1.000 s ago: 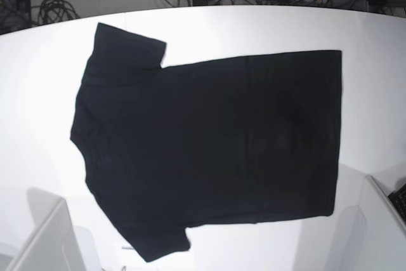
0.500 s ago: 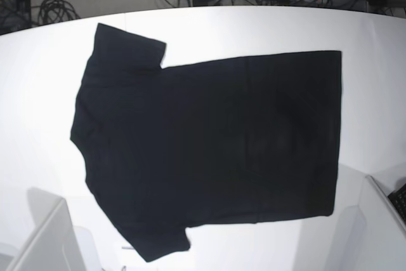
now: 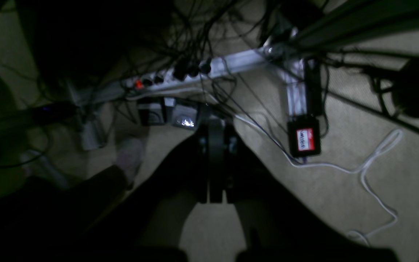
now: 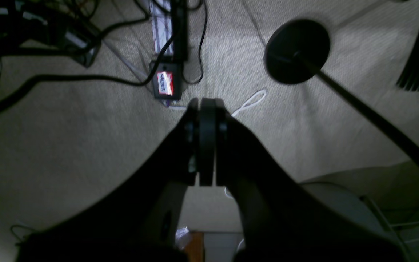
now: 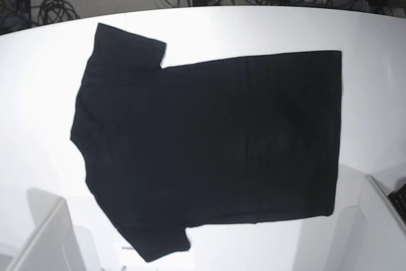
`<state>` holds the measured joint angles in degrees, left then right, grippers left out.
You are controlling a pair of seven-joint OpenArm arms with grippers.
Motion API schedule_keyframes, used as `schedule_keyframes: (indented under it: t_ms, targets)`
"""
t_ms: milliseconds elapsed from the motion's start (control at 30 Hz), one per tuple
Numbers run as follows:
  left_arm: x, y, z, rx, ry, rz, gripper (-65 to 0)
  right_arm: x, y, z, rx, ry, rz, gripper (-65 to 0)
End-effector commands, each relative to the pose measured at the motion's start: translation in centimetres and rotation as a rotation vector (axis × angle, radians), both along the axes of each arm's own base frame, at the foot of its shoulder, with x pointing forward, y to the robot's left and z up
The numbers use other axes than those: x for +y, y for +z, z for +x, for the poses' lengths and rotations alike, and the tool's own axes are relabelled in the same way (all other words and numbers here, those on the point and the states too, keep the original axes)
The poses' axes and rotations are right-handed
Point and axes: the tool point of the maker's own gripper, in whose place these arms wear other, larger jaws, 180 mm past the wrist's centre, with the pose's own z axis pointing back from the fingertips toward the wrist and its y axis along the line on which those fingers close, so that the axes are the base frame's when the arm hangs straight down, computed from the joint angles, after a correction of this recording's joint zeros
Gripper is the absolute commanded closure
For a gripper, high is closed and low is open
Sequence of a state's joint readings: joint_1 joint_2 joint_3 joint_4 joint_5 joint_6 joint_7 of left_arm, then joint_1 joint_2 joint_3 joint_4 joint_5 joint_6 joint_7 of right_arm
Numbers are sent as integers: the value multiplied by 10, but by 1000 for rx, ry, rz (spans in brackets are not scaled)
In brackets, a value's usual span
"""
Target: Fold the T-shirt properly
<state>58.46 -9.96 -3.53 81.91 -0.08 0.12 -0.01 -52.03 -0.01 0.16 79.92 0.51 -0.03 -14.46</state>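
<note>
A: Left wrist view first. What shows?

B: The left gripper [image 3: 211,145] has its jaws pressed together, nothing between them. It hangs above a dim carpeted floor [image 3: 395,182]. Beyond it a power strip [image 3: 180,72] runs across with a tangle of black cables, and to the right sits a black box with a red label [image 3: 304,140]. A white cable [image 3: 376,163] loops on the carpet at far right.

A: And the right wrist view?

B: The right gripper [image 4: 206,120] is likewise squeezed shut and empty. Just beyond its tips lies the same kind of red-labelled box [image 4: 166,84]. To the right, a round black stand base [image 4: 296,51] rests on the carpet, its pole slanting toward the near right.

A: Base view?

B: The T-shirt [image 5: 209,144] lies spread flat on the white table [image 5: 38,93], plain black side up, sleeves toward the left, hem along the right. Neither arm shows here. Cables clutter the floor beyond the far table edge.
</note>
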Motion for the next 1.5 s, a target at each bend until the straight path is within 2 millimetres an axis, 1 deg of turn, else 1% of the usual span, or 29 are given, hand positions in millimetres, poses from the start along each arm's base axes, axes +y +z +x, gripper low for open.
schedule_keyframes:
  t_ms: [0, 67, 200, 367, 467, 533, 633, 767, 833, 900, 1000, 1067, 1200, 1300, 1400, 1467]
  targets:
    - [10, 11, -3, -9, -2, 24, 0, -1, 7, -10, 8, -2, -3, 0]
    - [18, 24, 3, -37, 4, 44, 0, -1, 14, -6, -12, -2, -3, 0]
    - [25, 52, 17, -97, 0, 67, 0, -2, 32, 8, -69, -4, -4, 0]
    - [23, 94, 38, -181, -23, 76, 0, -25, 55, 34, -157, -35, -59, 0]
    - [19, 114, 49, -224, -38, 74, 0, -36, 70, 50, -212, -43, -85, 0]
    - [15, 125, 62, -267, -47, 68, 0, -43, 82, 64, -256, -49, -104, 0]
    - [11, 132, 71, -296, -53, 63, 0, -54, 101, 85, -328, -61, -136, 0]
    - [11, 135, 75, -319, -54, 58, 0, -68, 118, 104, -387, -125, -184, 0]
    - [8, 143, 88, -402, -2, 10, 0, -74, 123, 120, -429, -143, -197, 0]
    - [10, 149, 95, -463, 72, -39, 0, -75, 125, 133, -461, -148, -199, 0]
    - [15, 161, 115, -575, 144, -95, 0, -76, 128, 153, -511, -154, -199, 0]
    - [24, 171, 128, -647, 144, -78, 0, -76, 131, 168, -550, -158, -196, 0]
    - [40, 188, 144, -749, 136, -36, 0, -75, 137, 194, -614, -170, -189, 0]
    - [46, 195, 157, -798, 134, -19, 0, -75, 142, 212, -657, -177, -186, 0]
    - [59, 203, 170, -847, 138, 20, 0, -75, 148, 230, -703, -182, -182, 0]
    - [64, 208, 180, -886, 141, 35, 0, -73, 151, 241, -731, -199, -160, 0]
